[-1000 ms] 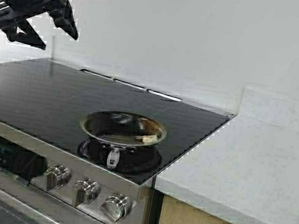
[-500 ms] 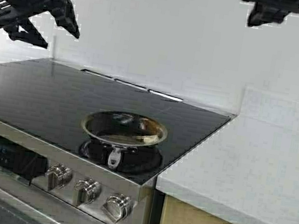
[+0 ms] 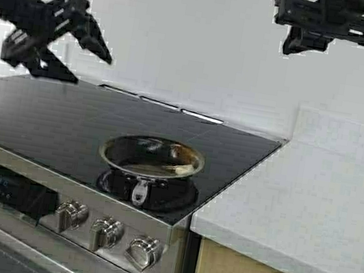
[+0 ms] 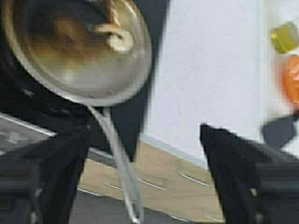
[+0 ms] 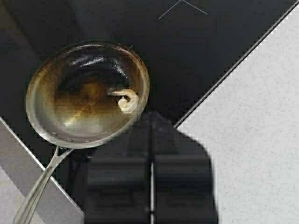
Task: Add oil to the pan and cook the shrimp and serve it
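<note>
Two grippers, both raised, one above the stove, one above the tabletop. Left gripper (image 3: 78, 51) now sits lower and further in toward the cooktop than half a second ago, tilted downward, jaws spread wide, holding nothing. Right gripper (image 3: 307, 45) has descended further into view near the wall, pointing down, jaws closed together, empty. Pan (image 3: 151, 157) unchanged on the front burner of the black cooktop (image 3: 47, 115), handle toward the knobs (image 3: 106, 232). Shrimp (image 5: 127, 100) lies inside the pan near its rim. White tabletop (image 3: 311, 198) adjoins the stove.

Right gripper (image 3: 306, 45) newly swung into view from 1 o'clock, now hanging lower at 1, above the white tabletop, left gripper (image 3: 78, 47) dropped and shifted slightly toward 3 o'clock, tilted steeper.
</note>
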Robot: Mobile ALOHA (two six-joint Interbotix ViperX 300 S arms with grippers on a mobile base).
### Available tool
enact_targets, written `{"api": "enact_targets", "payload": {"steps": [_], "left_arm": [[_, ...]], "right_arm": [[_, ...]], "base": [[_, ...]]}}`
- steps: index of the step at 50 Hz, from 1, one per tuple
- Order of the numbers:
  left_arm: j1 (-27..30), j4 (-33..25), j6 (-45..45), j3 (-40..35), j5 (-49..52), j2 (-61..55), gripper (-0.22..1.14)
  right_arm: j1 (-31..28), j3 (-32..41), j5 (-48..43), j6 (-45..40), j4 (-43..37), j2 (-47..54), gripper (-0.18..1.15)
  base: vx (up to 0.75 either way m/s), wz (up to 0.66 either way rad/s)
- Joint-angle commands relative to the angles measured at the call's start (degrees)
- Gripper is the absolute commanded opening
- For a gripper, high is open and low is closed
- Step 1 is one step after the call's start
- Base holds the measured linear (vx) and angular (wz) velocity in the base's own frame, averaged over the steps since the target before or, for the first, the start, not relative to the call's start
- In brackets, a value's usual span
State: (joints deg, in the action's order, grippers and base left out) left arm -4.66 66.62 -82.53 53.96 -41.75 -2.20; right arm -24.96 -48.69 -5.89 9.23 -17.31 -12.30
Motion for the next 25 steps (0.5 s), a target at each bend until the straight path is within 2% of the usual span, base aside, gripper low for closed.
{"api": "enact_targets", "payload": {"steps": [1,5,8,12,13,14,17,19,25], "left_arm": [[-0.26,-0.88,-0.79,-0.97,-4.22,-2.9,0.98],[-0.44,-1.05,-2.55,-1.14,-5.36,-4.92,0.88],[-0.44,-1.05,-3.34,-1.23,-6.24,-5.71,0.72],[-0.44,-0.97,-3.43,-1.05,-6.24,-5.71,0.31],[-0.44,-0.97,-3.43,-1.05,-6.24,-5.63,0.26],[-0.44,-0.97,-3.25,-1.05,-6.24,-5.45,0.11],[-0.44,-0.97,-2.55,-0.88,-6.24,-5.01,-0.1],[-0.44,-0.97,-1.76,-0.88,-6.15,-4.66,-0.13],[-0.44,-1.05,-0.44,-0.62,-5.27,-3.78,0.06]], "right_arm": [[-0.18,1.05,-0.53,0.0,0.09,-0.53,0.06],[-0.18,1.14,-0.53,0.0,0.18,-0.53,0.06],[-0.18,1.23,-0.53,0.0,0.18,-0.53,0.06],[-0.26,1.23,-0.53,0.0,0.18,-0.53,0.06],[-0.18,1.23,-0.53,0.0,0.18,-0.53,0.06],[-0.18,1.23,-0.53,0.0,0.18,-0.53,0.06],[-0.26,1.14,-0.53,0.0,0.18,-0.53,0.06],[-0.18,1.14,-0.53,0.09,0.18,-0.53,0.06],[-0.26,1.23,-0.53,0.0,0.18,-0.53,0.06]], "base": [[0.0,0.0],[0.0,0.0],[0.0,0.0],[0.0,0.0],[0.0,0.0],[0.0,0.0],[0.0,0.0],[0.0,0.0],[0.0,0.0]]}}
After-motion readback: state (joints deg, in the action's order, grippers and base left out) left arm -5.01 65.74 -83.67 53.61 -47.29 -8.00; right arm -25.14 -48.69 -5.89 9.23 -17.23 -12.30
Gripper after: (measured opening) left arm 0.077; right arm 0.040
